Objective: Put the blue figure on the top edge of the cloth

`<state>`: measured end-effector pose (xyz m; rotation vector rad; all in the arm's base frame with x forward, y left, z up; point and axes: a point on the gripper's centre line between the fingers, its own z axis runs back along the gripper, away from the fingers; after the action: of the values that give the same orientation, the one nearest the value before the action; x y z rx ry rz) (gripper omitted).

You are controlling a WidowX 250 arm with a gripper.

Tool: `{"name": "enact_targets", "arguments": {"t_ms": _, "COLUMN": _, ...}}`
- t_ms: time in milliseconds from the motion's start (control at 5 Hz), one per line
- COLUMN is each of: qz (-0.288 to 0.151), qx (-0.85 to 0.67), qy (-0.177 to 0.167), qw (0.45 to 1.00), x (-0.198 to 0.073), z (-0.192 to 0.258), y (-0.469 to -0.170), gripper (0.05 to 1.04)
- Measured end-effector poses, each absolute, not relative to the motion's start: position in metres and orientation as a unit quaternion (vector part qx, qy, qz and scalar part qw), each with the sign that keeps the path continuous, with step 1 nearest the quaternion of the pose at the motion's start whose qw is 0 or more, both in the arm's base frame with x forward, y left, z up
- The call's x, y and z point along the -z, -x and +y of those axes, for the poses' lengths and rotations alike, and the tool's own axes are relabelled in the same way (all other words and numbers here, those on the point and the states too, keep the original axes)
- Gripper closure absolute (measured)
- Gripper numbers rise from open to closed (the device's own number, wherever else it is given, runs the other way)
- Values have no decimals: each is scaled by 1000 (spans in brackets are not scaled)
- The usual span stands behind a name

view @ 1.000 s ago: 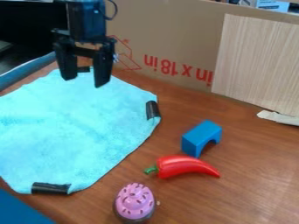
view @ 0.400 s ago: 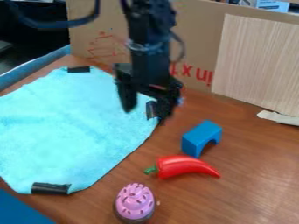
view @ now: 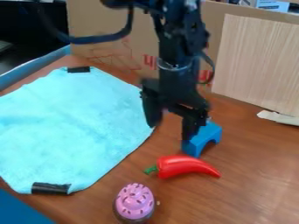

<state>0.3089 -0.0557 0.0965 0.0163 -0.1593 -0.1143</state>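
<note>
My gripper (view: pixel 170 129) hangs open above the table, between the cloth's right edge and the blue figure. The blue figure (view: pixel 208 135), an arch-shaped block, stands on the wood to the right of the cloth; one finger partly covers its left side, and whether they touch I cannot tell. The light blue cloth (view: pixel 70 127) lies spread over the left of the table, its top edge near a strip of black tape. Nothing is held between the fingers.
A red chili pepper (view: pixel 187 167) lies just in front of the blue figure. Nearer the front stands a pink-topped cupcake (view: pixel 135 202). Behind the table rise a cardboard wall (view: pixel 111 26) and a light wooden panel (view: pixel 257 65); a blue object (view: pixel 20 210) fills the lower left corner.
From above the cloth's top edge, my gripper has moved right and lower, to beside the blue figure. The figure, the cloth, the pepper and the cupcake have stayed put.
</note>
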Motion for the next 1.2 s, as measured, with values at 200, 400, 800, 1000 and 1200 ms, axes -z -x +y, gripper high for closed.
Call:
{"name": "enact_targets", "arguments": {"t_ms": 200, "qz": -76, "qx": 52, "qy": -5, "qw": 996, "x": -95, "z": -63, "y": -320, "gripper": 83}}
{"name": "enact_targets", "arguments": {"t_ms": 400, "qz": -77, "qx": 64, "qy": -9, "qw": 995, "x": -89, "z": -73, "y": -328, "gripper": 83}}
{"name": "enact_targets", "arguments": {"t_ms": 800, "qz": -70, "qx": 63, "qy": -4, "qw": 996, "x": -77, "z": -84, "y": -353, "gripper": 83}}
{"name": "enact_targets", "arguments": {"t_ms": 1000, "qz": -59, "qx": 61, "qy": -2, "qw": 996, "x": -67, "z": -87, "y": -362, "gripper": 83}}
{"name": "enact_targets", "arguments": {"t_ms": 1200, "qz": -47, "qx": 58, "qy": -7, "qw": 997, "x": -53, "z": -85, "y": -370, "gripper": 83}}
